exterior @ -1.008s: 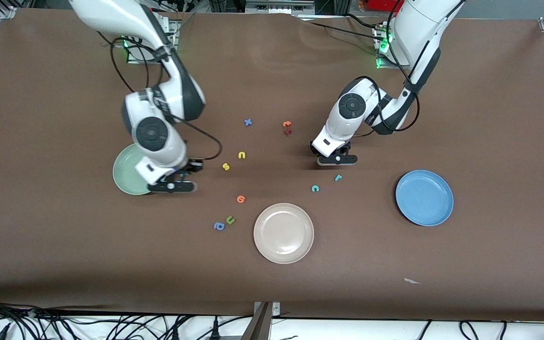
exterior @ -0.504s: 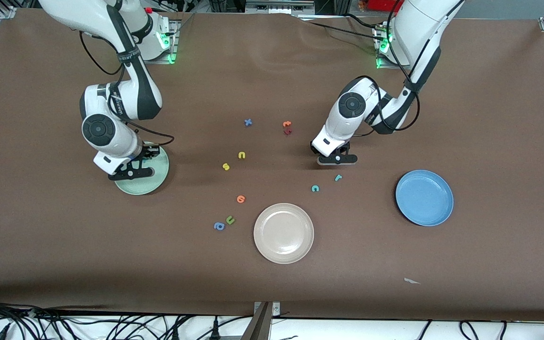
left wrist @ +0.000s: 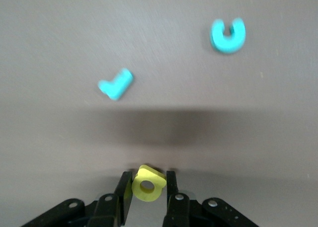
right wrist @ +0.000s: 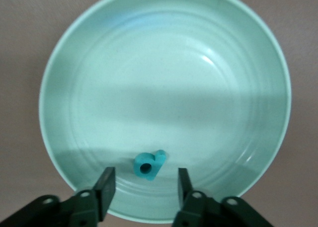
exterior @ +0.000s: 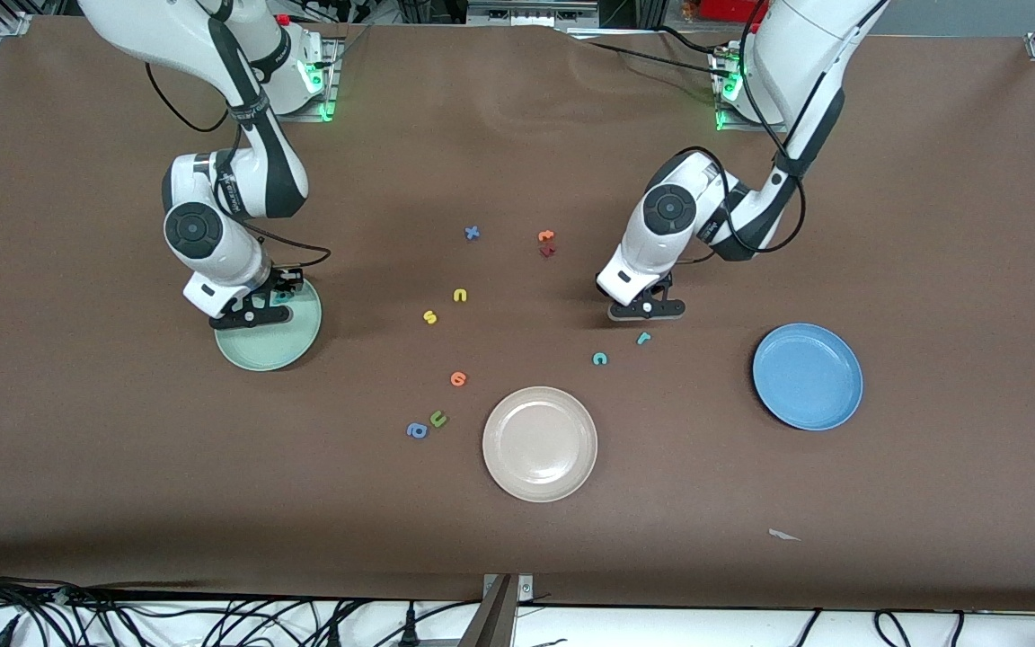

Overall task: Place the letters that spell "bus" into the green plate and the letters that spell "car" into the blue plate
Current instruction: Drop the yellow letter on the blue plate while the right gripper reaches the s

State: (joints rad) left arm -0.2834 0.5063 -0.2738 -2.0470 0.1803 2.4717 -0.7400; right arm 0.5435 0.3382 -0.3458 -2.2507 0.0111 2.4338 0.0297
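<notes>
Robotics lab: alu-frame table (exterior: 517,557), cables (exterior: 212,620), two arms.

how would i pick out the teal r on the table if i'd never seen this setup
Start at the blue plate toward the left arm's end of the table, then look toward the table's middle, just below the left gripper, which is shut on a yellow a. Two small teal letters lie there: the teal r is the thin hooked one nearest that gripper, while the teal c is rounder and nearer the camera.

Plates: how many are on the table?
3. The green plate lies under the right gripper, the beige-white plate lies nearest the front camera, and the blue plate lies toward the left arm's end.
</notes>
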